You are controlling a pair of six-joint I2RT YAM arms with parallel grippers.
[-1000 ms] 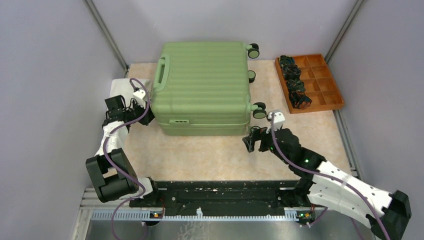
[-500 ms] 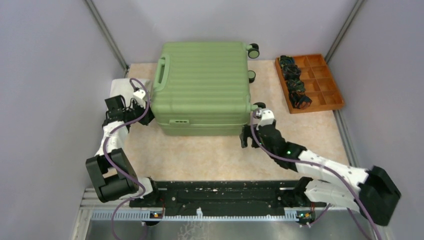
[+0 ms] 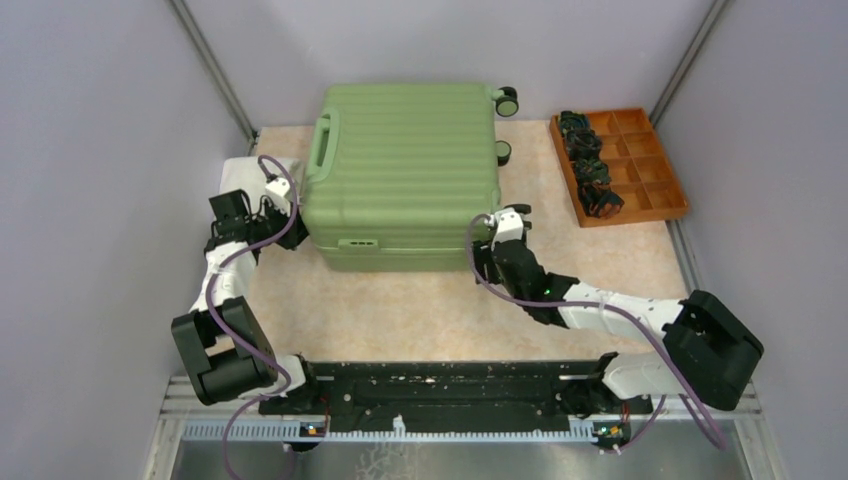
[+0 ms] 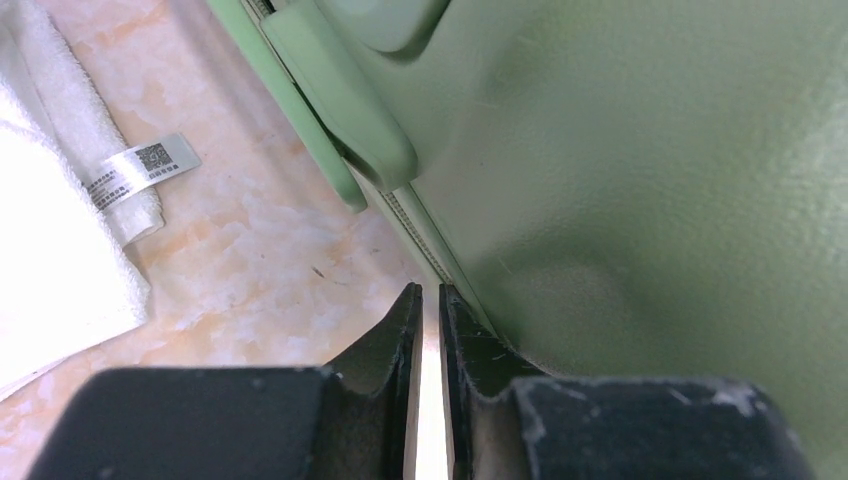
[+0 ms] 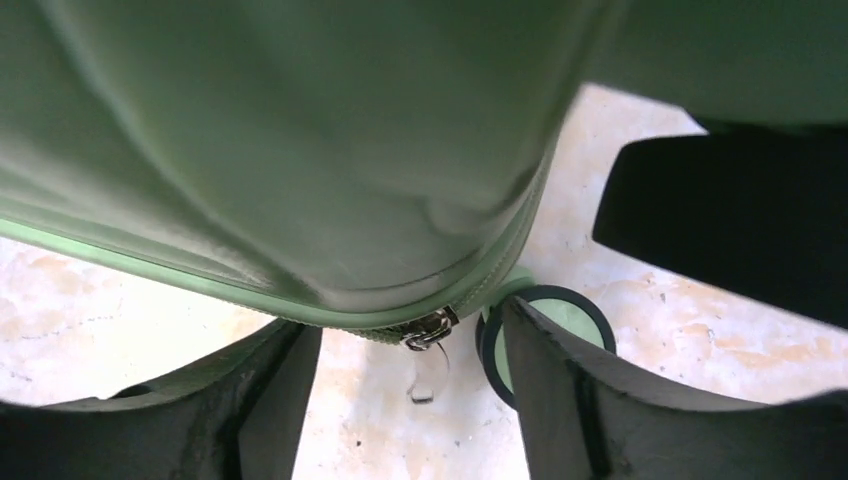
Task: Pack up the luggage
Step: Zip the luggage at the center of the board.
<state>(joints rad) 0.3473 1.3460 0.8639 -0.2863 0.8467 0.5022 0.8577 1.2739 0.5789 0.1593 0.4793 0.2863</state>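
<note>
Change, right arm: I'm seeing the right gripper (image 5: 410,360) swung left from a second ago. It was hanging off the near-right wheel; now it's sitting at the near right corner of the luggage (image 3: 405,165).
Change, wheel: the wrist is now covering that wheel in the top view. The wrist camera is showing a black-and-green wheel (image 5: 545,335) just behind the right finger.
Change, rest: the luggage, the left arm and the orange compartment tray (image 3: 665,200) aren't shifting at all.
Right gripper: it's hanging spread wide, one finger on each side of the metal zipper pull (image 5: 430,328), and as far as I'm seeing it isn't touching the pull.
Left gripper (image 4: 428,300): it's sitting pinched to a thin slit with nothing in it, tips just beside the zipper seam, near the end of the green handle (image 4: 340,110).
Luggage: it's lying flat and zipped on the table (image 3: 400,310), ribbed shell up, with the tray well apart on its right.
Tray: it's holding black items (image 3: 588,170) in its left compartments.
Writing: a white tag (image 4: 140,168) on the white towel (image 4: 50,230) is carrying a square code and small print, and I'm not managing to read it.
</note>
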